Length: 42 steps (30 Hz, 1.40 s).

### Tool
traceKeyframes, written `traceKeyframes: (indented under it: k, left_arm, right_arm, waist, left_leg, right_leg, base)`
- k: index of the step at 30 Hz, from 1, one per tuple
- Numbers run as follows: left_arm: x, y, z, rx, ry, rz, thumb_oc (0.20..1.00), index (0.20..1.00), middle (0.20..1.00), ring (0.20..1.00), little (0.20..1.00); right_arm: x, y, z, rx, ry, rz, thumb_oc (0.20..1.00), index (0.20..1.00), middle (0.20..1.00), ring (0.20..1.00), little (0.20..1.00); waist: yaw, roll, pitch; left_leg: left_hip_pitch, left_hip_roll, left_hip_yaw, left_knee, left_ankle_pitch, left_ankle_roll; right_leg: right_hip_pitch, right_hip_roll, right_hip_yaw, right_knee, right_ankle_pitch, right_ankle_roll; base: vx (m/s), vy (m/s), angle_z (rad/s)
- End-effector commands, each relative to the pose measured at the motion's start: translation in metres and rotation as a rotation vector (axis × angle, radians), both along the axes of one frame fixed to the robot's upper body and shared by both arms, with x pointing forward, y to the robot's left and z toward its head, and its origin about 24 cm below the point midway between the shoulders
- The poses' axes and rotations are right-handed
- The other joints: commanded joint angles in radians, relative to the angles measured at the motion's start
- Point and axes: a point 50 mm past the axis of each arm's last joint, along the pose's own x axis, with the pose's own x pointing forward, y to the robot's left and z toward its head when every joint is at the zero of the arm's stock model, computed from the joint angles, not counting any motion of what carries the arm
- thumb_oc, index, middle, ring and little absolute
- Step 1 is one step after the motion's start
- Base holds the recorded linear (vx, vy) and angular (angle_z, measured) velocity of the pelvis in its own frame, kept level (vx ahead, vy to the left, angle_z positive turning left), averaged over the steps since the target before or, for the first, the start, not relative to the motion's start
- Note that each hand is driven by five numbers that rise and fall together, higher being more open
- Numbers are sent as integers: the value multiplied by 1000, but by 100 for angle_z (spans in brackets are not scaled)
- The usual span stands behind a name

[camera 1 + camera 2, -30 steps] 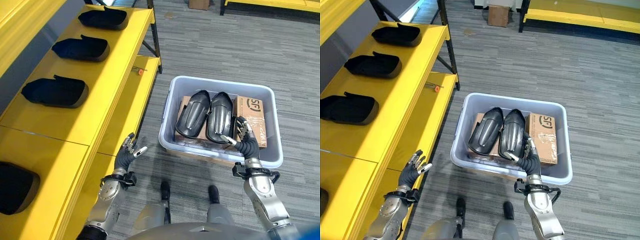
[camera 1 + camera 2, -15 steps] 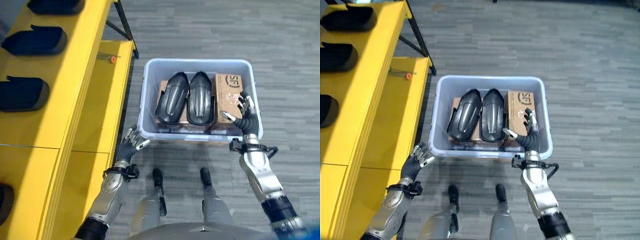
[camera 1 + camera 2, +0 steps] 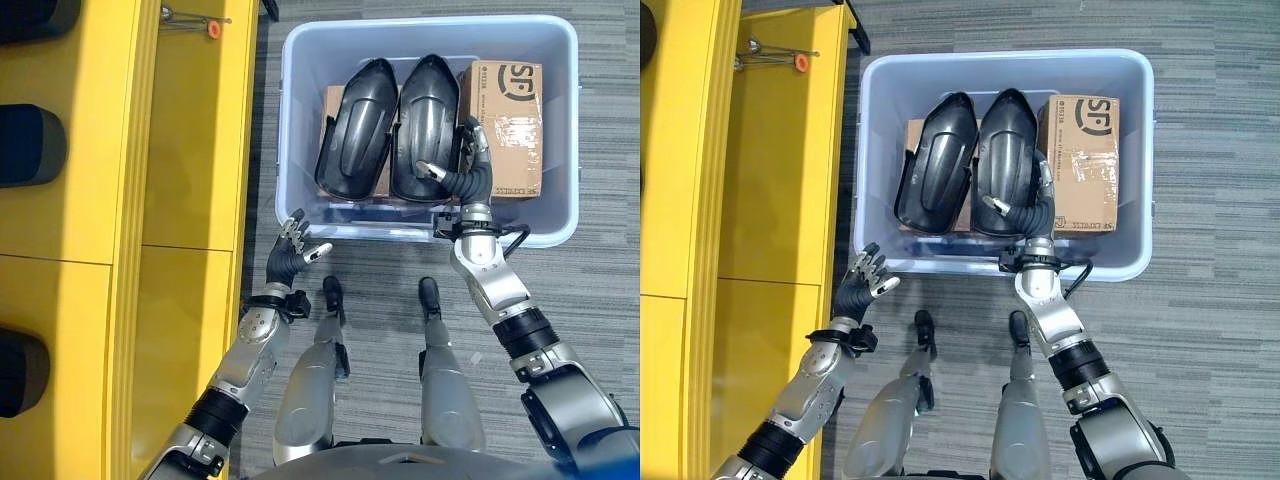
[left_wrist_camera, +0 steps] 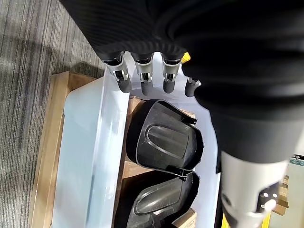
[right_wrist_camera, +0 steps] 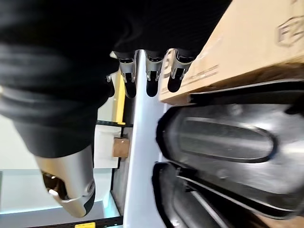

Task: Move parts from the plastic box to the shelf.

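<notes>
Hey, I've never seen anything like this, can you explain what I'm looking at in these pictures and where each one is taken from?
This is a humanoid robot on two legs, looking down at its own work. The two wide pictures come from a stereo camera on its head; the two close ones come from cameras on its wrists, looking along each hand.

On a cardboard box before it stands a pale plastic box. Inside lie two black molded parts side by side, next to a cardboard carton. On the robot's left is a yellow shelf with more black parts already on it.

The right robot hand reaches into the box, fingers open, by the right-hand part. The left robot hand hangs open outside the box's near wall. Nothing is held yet.
</notes>
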Motion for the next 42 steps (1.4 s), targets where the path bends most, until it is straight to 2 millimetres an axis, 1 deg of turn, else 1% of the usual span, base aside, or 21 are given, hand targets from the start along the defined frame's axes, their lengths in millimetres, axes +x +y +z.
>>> traceKeyframes:
  k: [1,3,7,10,11,13,15,18,19,24,28,36,40,42]
  left_arm:
    - [-3,12,10,9,-73,44,1000,1000,1000,1000,1000]
    - [-2,12,11,12,-78,45,1000,1000,1000,1000,1000]
    - [-2,11,11,12,-80,43,1000,1000,1000,1000,1000]
    - [-2,8,13,1,-87,33,1000,1000,1000,1000,1000]
    - [-2,8,13,1,-88,33,1000,1000,1000,1000,1000]
    - [-2,6,16,-6,-99,22,1000,1000,1000,1000,1000]
    - [0,3,19,-16,-111,7,1000,1000,1000,1000,1000]
    - [1,2,20,-17,-115,7,1000,1000,1000,1000,1000]
    - [2,0,21,-21,-118,2,1000,1000,1000,1000,1000]
    - [4,-1,23,-21,-124,-4,1000,1000,1000,1000,1000]
    - [5,-1,24,-23,-127,1,1000,1000,1000,1000,1000]
    - [5,-1,25,-23,-129,0,1000,1000,1000,1000,1000]
    - [5,-1,26,-26,-130,-8,1000,1000,1000,1000,1000]
    - [5,-2,27,-32,-134,-22,1000,1000,1000,1000,1000]
  right_arm:
    - [-2,2,5,42,-54,-27,1000,1000,1000,1000,1000]
    - [-1,-2,-1,46,-27,-59,1000,1000,1000,1000,1000]
    - [0,-2,-3,39,-15,-60,1000,1000,1000,1000,1000]
    - [10,2,-4,16,14,-66,1000,1000,1000,1000,1000]
    - [10,2,-3,16,14,-66,1000,1000,1000,1000,1000]
    - [19,3,1,-8,21,-75,1000,1000,1000,1000,1000]
    - [33,2,13,-67,24,-100,1000,1000,1000,1000,1000]
    - [37,2,18,-85,18,-105,1000,1000,1000,1000,1000]
    - [41,3,24,-119,14,-106,1000,1000,1000,1000,1000]
    - [44,6,30,-139,0,-99,1000,1000,1000,1000,1000]
    - [44,9,31,-134,-1,-81,1000,1000,1000,1000,1000]
    - [44,15,33,-78,0,-16,1000,1000,1000,1000,1000]
    - [49,16,37,-40,16,2,1000,1000,1000,1000,1000]
    - [61,14,45,-7,51,-6,1000,1000,1000,1000,1000]
  waist:
    - [23,-39,-45]
    - [25,-31,-39]
    - [27,-28,-38]
    - [35,-21,-32]
    - [35,-21,-32]
    - [43,-16,-26]
    - [56,-13,-18]
    - [59,-12,-15]
    - [64,-12,-8]
    - [67,-13,-2]
    - [70,-14,0]
    - [73,-17,-1]
    - [79,-17,2]
    - [93,-10,4]
  left_leg:
    - [-46,41,-74,65,-18,-46]
    - [-55,37,-80,64,-16,-47]
    - [-60,34,-83,63,-16,-47]
    - [-72,30,-91,63,-12,-48]
    - [-73,30,-91,63,-12,-48]
    - [-79,29,-97,63,-10,-49]
    - [-85,27,-104,61,-6,-48]
    - [-88,27,-105,60,-5,-49]
    - [-91,27,-107,59,-3,-49]
    - [-93,25,-110,55,-1,-50]
    - [-95,25,-112,54,0,-50]
    - [-99,24,-117,49,2,-50]
    - [-102,24,-121,46,3,-50]
    - [-106,21,-123,42,7,-52]
  right_leg:
    - [-47,-34,-9,86,-10,8]
    - [-53,-35,-8,86,-9,7]
    - [-56,-36,-7,82,-8,7]
    - [-62,-37,-10,80,-8,5]
    - [-62,-37,-10,80,-7,5]
    - [-66,-36,-13,83,-8,4]
    - [-74,-32,-18,90,-10,1]
    - [-77,-31,-17,92,-11,0]
    - [-80,-30,-18,94,-11,-1]
    - [-83,-28,-19,95,-11,-1]
    - [-85,-27,-20,96,-13,-2]
    - [-87,-27,-27,92,-12,-1]
    - [-90,-26,-28,93,-12,-2]
    - [-91,-26,-34,92,-11,-3]
  base:
    - [0,0,0]
    - [0,0,0]
    - [0,0,0]
    - [0,0,0]
    - [0,0,0]
    - [-8,-12,2]
    - [-16,-24,7]
    - [-6,-2,8]
    - [-8,-2,10]
    - [-4,-3,5]
    - [0,0,0]
    - [0,0,0]
    - [0,0,0]
    - [0,0,0]
